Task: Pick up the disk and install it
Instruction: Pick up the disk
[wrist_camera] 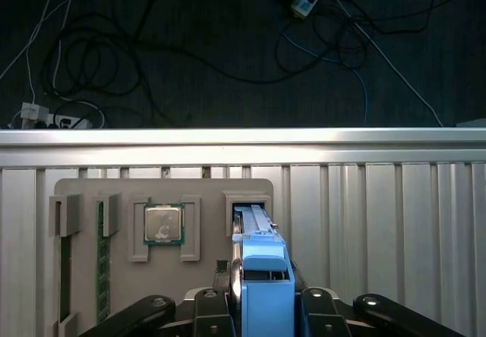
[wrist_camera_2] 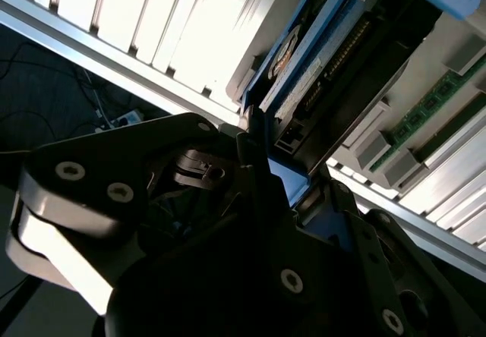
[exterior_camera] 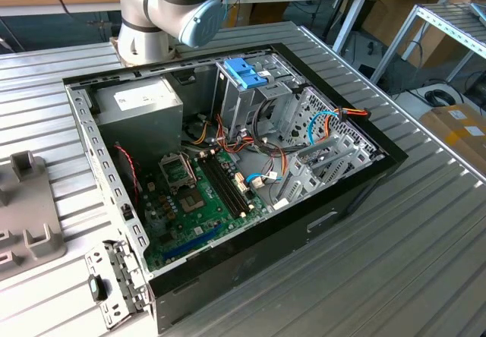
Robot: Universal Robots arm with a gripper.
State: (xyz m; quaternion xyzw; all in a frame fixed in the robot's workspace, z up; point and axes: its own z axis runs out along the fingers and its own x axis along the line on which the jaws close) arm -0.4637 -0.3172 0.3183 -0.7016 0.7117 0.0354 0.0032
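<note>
The disk stands on edge in its light-blue carrier, its far end at a slot of the grey fixture. My gripper flanks it, one black finger against each side of the carrier, and appears shut on it. In the second wrist view the disk shows its dark side and gold contacts beside blue rails, running up from my gripper.
The fixture also holds a processor chip and a memory stick. The open computer case lies on the ribbed metal table, with an upright drive cage topped by a blue handle. The arm's base stands behind the case.
</note>
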